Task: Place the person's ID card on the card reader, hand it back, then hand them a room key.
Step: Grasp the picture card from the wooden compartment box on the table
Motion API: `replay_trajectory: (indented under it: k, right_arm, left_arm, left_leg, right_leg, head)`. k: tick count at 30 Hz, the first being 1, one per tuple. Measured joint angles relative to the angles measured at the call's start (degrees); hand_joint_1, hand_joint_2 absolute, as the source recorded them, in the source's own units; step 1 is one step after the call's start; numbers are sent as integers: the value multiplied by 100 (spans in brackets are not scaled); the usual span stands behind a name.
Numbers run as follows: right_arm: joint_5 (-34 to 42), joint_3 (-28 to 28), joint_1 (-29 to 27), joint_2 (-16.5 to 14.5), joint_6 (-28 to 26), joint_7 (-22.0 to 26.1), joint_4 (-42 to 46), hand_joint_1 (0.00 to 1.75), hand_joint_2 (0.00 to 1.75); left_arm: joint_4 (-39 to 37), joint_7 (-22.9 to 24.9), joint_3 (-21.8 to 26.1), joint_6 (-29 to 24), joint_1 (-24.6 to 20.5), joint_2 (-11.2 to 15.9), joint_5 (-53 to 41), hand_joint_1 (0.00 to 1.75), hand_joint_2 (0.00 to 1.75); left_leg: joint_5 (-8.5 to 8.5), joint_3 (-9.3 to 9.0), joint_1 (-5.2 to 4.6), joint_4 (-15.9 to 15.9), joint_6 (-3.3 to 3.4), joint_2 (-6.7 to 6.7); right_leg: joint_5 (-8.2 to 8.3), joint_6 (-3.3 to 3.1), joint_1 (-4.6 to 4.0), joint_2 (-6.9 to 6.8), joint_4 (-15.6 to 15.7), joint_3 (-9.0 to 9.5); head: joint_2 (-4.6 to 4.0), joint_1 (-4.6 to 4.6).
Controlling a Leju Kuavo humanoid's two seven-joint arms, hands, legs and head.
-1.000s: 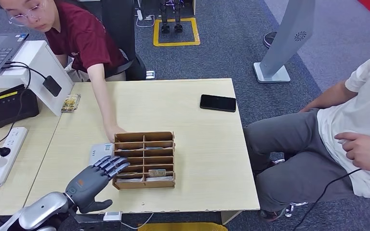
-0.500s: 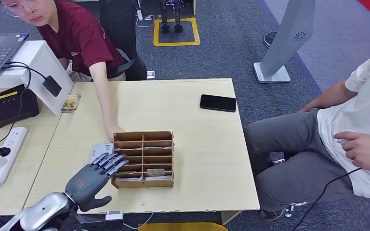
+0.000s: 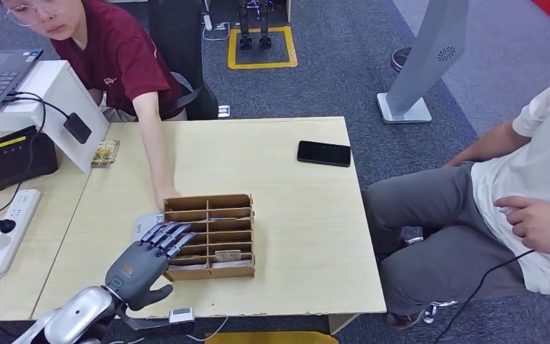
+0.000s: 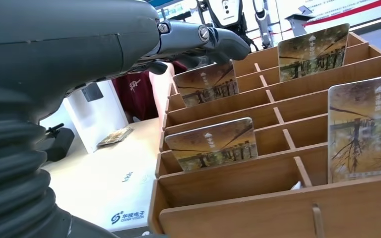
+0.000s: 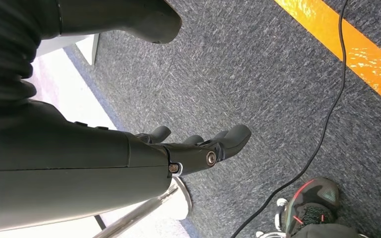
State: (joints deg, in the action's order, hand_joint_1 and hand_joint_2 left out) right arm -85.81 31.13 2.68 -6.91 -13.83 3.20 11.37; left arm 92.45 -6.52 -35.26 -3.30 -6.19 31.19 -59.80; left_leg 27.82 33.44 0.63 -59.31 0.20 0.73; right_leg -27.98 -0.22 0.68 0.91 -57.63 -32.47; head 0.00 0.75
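Note:
My left hand (image 3: 143, 264) hovers at the near left of the table, holding nothing, its fingers (image 4: 213, 39) stretched over the left edge of a wooden card rack (image 3: 211, 236). Several room key cards with a tree picture (image 4: 211, 144) stand in the rack's slots (image 4: 258, 173). A flat white card reader (image 3: 145, 223) lies just left of the rack, partly under my fingers; its blue logo shows in the left wrist view (image 4: 129, 217). A person in a maroon shirt has a hand (image 3: 165, 197) on the rack's far left corner. My right hand (image 5: 193, 148) hangs over the carpet, fingers straight, holding nothing.
A black phone (image 3: 324, 153) lies at the table's far right. A black device (image 3: 14, 154), a white stand (image 3: 64, 100), a power strip (image 3: 7, 229) and a patterned card (image 3: 105, 152) are on the left. A second person (image 3: 515, 208) sits at the right.
The person's hand has nudged the rack slightly left and away. My left hand has edged forward, its fingers now over the rack's left edge.

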Motion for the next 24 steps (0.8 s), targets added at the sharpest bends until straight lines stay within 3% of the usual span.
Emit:
replay_trajectory:
  k: [24]
  right_arm:
    - [0,69,-39,-2,-14,39,0,0,175]
  left_arm:
    - [-74,16,0,-13,-3,-116,-29,0,175]
  left_leg:
    - [0,0,0,0,0,0]
  right_leg:
    - [0,0,0,0,0,0]
  head:
    - [0,1]
